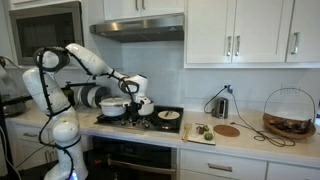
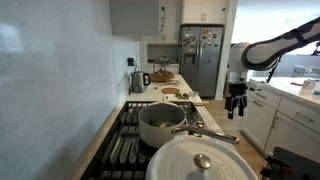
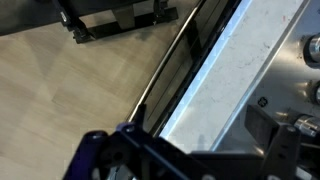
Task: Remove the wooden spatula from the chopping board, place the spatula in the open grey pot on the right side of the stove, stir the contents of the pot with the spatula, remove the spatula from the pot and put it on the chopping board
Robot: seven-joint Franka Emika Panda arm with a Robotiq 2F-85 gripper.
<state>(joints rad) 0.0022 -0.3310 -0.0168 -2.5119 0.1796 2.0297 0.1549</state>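
Note:
The grey pot [image 2: 160,122] [image 1: 113,108] stands open on the stove, its long handle pointing toward the front edge. Beyond the stove lies the chopping board [image 1: 200,133] [image 2: 176,96] with small items on it; the wooden spatula lies along its edge. My gripper [image 2: 236,97] [image 1: 140,98] hangs open and empty in front of the stove's front edge, apart from the pot and the board. In the wrist view the gripper [image 3: 195,135] looks down on the floor and the steel front edge of the stove [image 3: 225,75], with nothing between its fingers.
A large silvery-white pot with a lid [image 2: 200,160] [image 1: 90,97] and an open grey pot [image 1: 168,116] share the stove. On the counter beyond are a round wooden board [image 1: 228,130], a kettle [image 1: 220,105] and a wire basket [image 1: 290,113]. A fridge [image 2: 203,55] stands at the far end.

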